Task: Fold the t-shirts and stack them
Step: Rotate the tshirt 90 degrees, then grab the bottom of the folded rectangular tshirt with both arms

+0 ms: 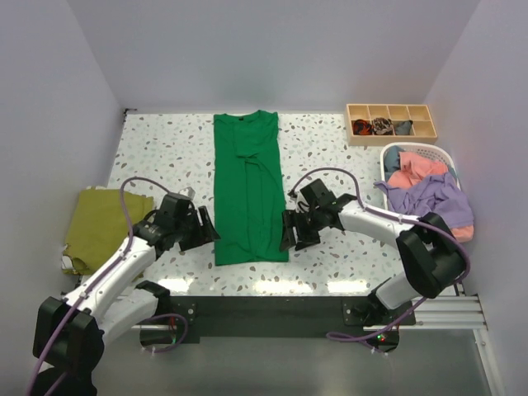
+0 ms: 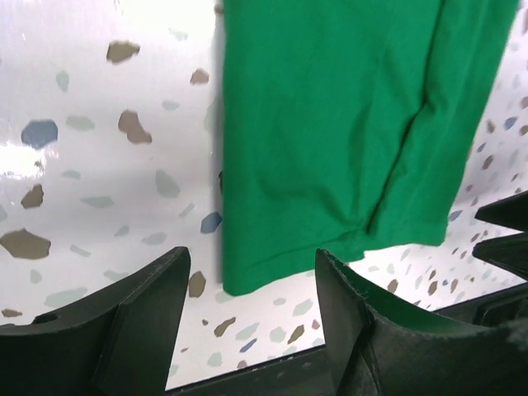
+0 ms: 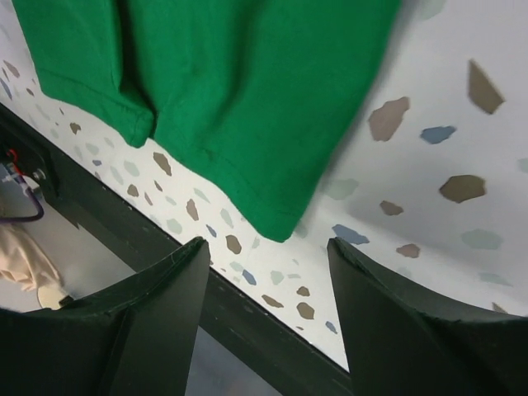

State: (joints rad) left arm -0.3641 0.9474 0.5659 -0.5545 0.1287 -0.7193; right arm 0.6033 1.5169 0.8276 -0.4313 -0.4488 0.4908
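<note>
Hovering at the near hem of the green shirt, I have both end effectors released. The left end effector sits just beside the hem's left corner and the right end effector just beside its right corner. Both wrist views show the jaws apart with nothing between them. The shirt lies on the bench, folded lengthwise into a long strip, collar at the far end and hem toward me.

My worry is the layering. A shallow pinch could catch only the top layer, and the lengthwise fold would peel open as I lift. If the two corners come up unevenly, the strip would skew. The hem also lies near the bench's front edge, so any drag toward me could pull it over.

A wrinkled ridge runs down the middle of the strip, and I cannot tell how the sleeves sit underneath. The olive shirt at the left edge is partly hidden behind my left arm. In the basket, the lavender shirt and a pink one are heaped too loosely for a count.
</note>
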